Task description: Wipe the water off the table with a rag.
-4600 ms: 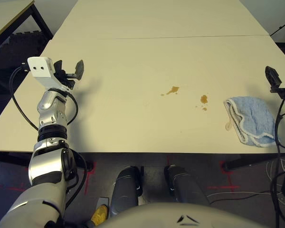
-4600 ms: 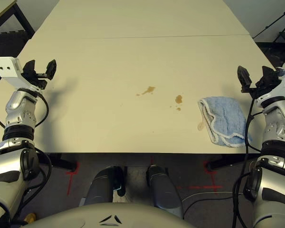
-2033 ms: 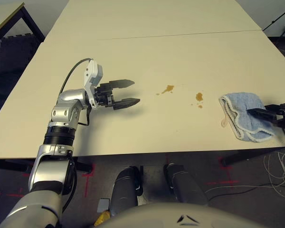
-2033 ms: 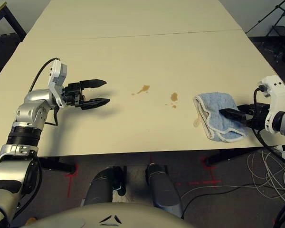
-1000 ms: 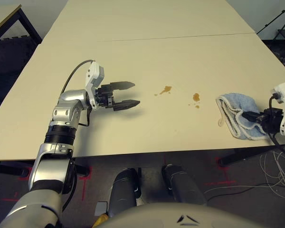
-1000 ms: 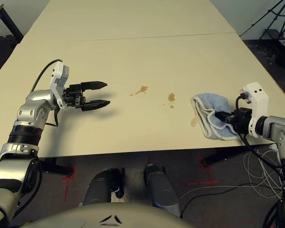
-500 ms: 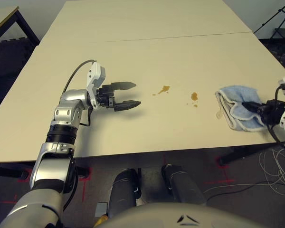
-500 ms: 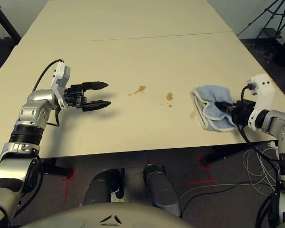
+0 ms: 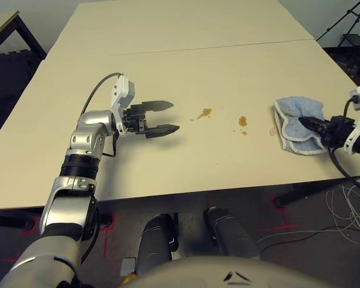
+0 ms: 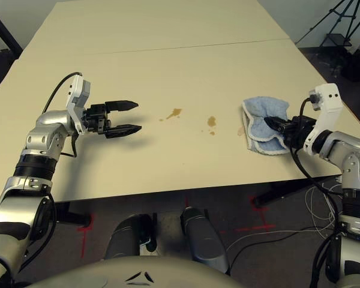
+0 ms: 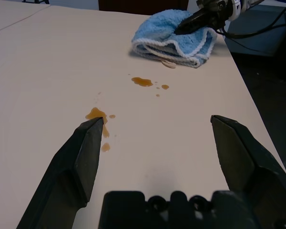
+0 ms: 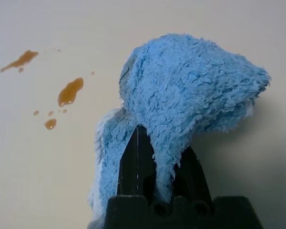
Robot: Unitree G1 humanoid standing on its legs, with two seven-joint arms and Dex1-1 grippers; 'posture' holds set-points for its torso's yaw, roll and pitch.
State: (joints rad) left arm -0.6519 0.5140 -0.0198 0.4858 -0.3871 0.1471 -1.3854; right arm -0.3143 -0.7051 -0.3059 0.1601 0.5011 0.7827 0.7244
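Blue terry bunches between right fingers [image 12: 137,164], wrist view reveals.

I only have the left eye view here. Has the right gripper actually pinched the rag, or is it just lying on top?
Observer: Pinched. The right wrist view shows the right gripper shut on the rag, with a fold of cloth between its fingers.
Operator: Which way do the left gripper's fingers point, relative to the water?
Observer: In the left wrist view, the left gripper is open, its fingers pointing toward the rag side, with one fingertip overlapping the edge of the nearer splotch of water in that picture.
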